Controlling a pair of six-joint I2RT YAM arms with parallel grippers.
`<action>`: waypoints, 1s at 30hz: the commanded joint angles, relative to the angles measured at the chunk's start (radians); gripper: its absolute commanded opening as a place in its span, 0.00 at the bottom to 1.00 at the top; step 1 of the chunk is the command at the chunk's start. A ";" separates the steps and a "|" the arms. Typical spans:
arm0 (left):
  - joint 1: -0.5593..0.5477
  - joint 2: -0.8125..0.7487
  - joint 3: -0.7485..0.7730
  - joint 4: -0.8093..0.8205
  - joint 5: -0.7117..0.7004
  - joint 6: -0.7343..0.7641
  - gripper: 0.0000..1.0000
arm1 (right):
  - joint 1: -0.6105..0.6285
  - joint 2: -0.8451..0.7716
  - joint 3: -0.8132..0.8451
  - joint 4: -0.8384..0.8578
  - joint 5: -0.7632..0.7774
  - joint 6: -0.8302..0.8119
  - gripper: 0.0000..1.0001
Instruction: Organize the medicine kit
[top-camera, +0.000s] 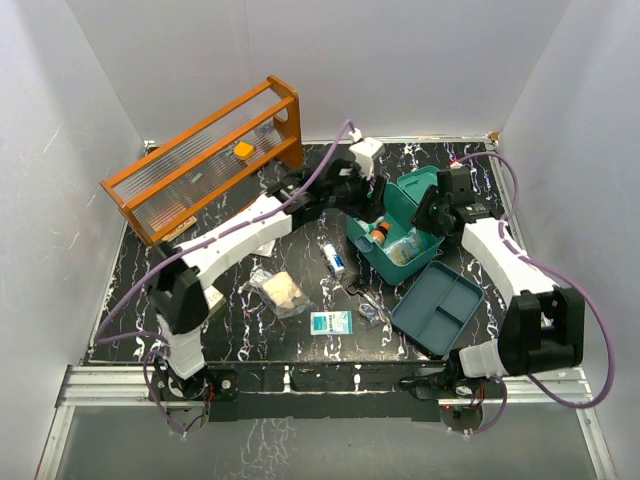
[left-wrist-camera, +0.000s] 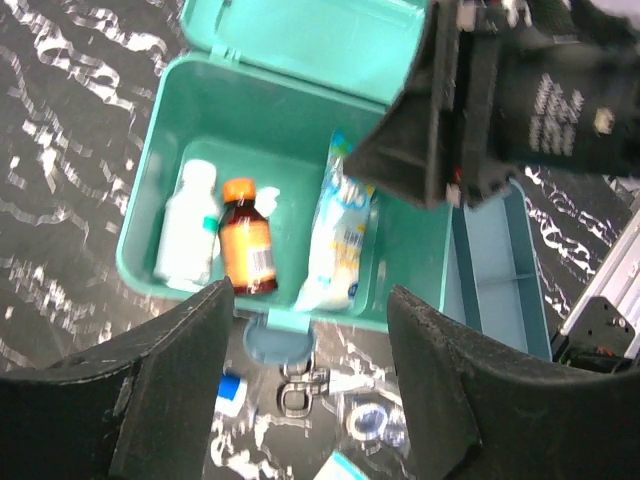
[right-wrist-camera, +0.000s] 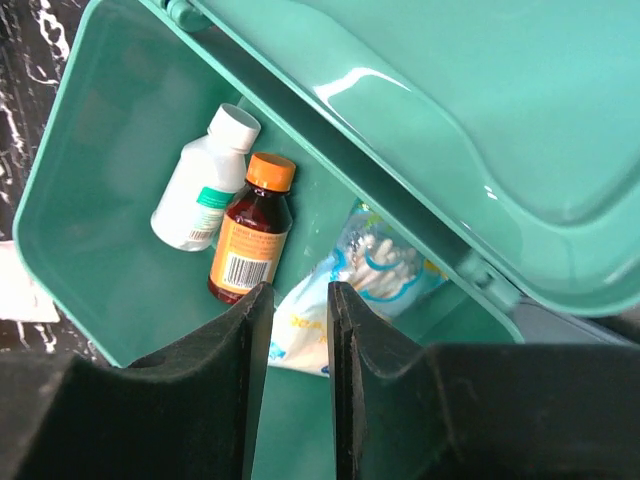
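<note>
**Both hands over the open medicine kit**

The left hand (left-wrist-camera: 310, 325) hangs with its fingers (left-wrist-camera: 180, 380) partly open and nothing between them. Directly beneath it sits the teal medicine kit (left-wrist-camera: 290, 130) on the bench (top-camera: 260, 335), its lid (left-wrist-camera: 310, 40) standing open on the side away from this hand. Inside, from this hand's left to right, lie a white bottle (left-wrist-camera: 188, 225), an amber bottle with an orange cap (left-wrist-camera: 247, 245) touching it, and a packet of cotton swabs (left-wrist-camera: 338, 235). The right hand (right-wrist-camera: 298, 300) hovers over the kit's far right corner, its fingers parted by only a narrow gap and gripping nothing. Just to the right of the left hand, beside the kit, rests a blue-grey divided tray (left-wrist-camera: 500, 290). Well off to the left hand's left stands an orange rack (top-camera: 205, 155).
</note>
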 joint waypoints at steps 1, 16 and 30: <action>0.012 -0.202 -0.205 0.097 -0.089 -0.042 0.63 | 0.052 0.067 0.098 -0.002 0.087 -0.055 0.26; 0.033 -0.393 -0.517 0.131 -0.171 -0.110 0.68 | 0.135 0.223 0.088 -0.015 0.251 -0.006 0.22; 0.070 -0.387 -0.546 0.141 -0.146 -0.140 0.72 | 0.179 0.278 0.117 -0.030 0.290 -0.024 0.25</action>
